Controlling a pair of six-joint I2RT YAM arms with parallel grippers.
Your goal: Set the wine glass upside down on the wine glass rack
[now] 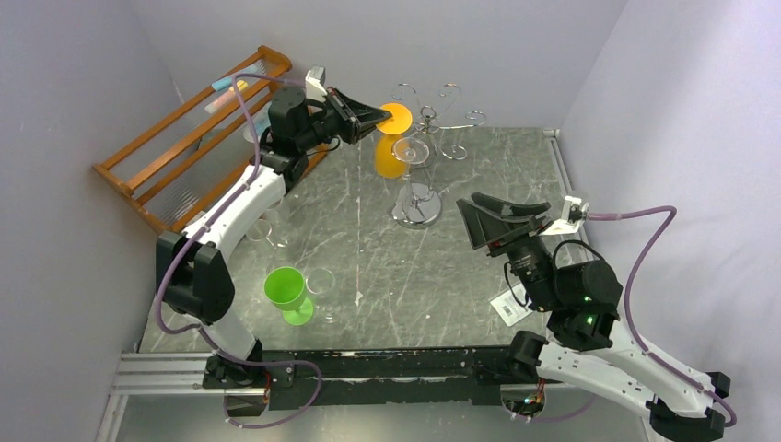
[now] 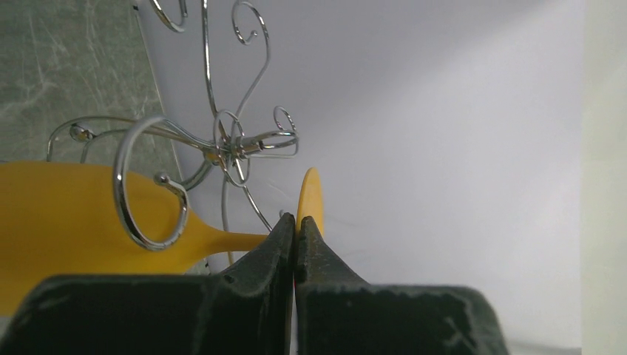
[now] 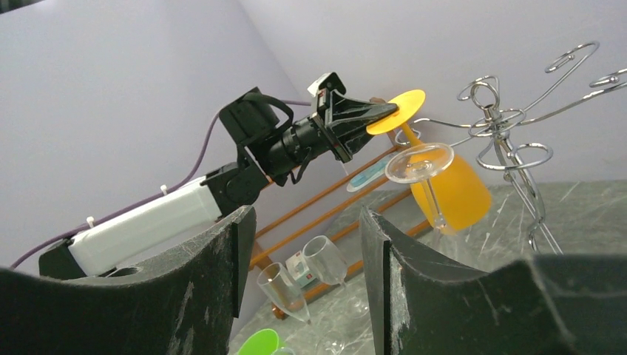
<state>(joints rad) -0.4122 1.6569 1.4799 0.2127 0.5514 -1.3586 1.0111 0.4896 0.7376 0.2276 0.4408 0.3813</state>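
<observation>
The wine glass [image 1: 389, 157] is orange plastic and hangs upside down, foot up and bowl down. My left gripper [image 1: 383, 115] is shut on the rim of its round foot [image 2: 311, 194], the bowl [image 2: 59, 222] tilting away below. It is held against the left side of the silver wire rack [image 1: 431, 115], whose round chrome base [image 1: 416, 212] stands on the table. A curled rack loop [image 2: 148, 185] crosses in front of the bowl; whether the stem sits in it I cannot tell. My right gripper [image 1: 483, 221] is open and empty, right of the rack base.
A clear glass [image 1: 411, 150] hangs upside down on the rack. The orange-brown wooden shelf [image 1: 184, 138] stands at the back left. A green plastic glass [image 1: 287, 293] and clear glasses [image 1: 320, 284] stand at the front left. A white tag [image 1: 508, 308] lies near the right arm.
</observation>
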